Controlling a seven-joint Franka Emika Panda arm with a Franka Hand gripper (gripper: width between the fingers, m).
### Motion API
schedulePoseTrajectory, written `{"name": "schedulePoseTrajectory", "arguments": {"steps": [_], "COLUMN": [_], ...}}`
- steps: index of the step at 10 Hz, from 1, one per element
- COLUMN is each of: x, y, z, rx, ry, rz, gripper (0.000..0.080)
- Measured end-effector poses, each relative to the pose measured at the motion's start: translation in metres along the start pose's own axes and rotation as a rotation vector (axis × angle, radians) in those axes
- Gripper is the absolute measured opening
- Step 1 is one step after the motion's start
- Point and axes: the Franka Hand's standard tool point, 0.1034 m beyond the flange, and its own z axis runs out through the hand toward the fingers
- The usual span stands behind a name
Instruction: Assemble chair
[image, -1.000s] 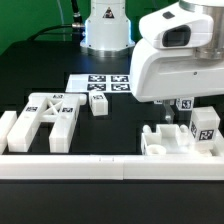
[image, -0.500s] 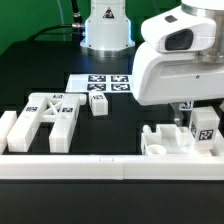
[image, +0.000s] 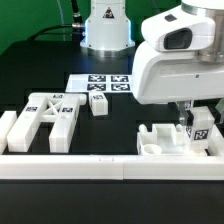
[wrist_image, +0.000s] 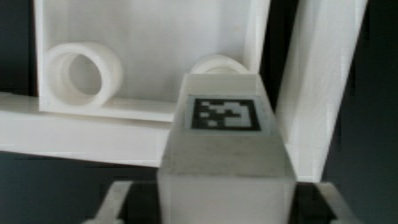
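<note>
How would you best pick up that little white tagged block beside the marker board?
Probably from straight above, pinching the little block across its two flat side faces. It lies low, with bare table on one side and the braced frame close on the other.

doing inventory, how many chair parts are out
5 visible: X-braced frame, plain block beside it, small tagged block by the marker board, flat panel under the arm, tagged piece in the end effector; more may be hidden.

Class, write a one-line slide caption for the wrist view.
Gripper shut on a tagged white chair part, with a round-holed panel beyond it.
</note>
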Motion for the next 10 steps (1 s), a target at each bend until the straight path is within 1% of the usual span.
{"name": "schedulePoseTrajectory", "arguments": {"steps": [3, 4, 5, 7, 8, 10], "x": [0.001, 0.000, -0.006, -0.009, -0.008, -0.008], "y": [0.000, 0.000, -0.002, -0.008, -0.010, -0.013], "z": [-0.001, -0.002, 0.000, 0.002, 0.002, 0.002], "rx": [0.003, 0.007, 0.010, 0.023, 0.038, 0.048], "ry": [0.015, 0.032, 0.036, 0.058, 0.072, 0.072], "rz": [0.262, 0.355, 0.484, 0.693, 0.805, 0.949], "gripper": [0.0298, 0.0298, 0.0298, 0.0297, 0.0297, 0.0297]}}
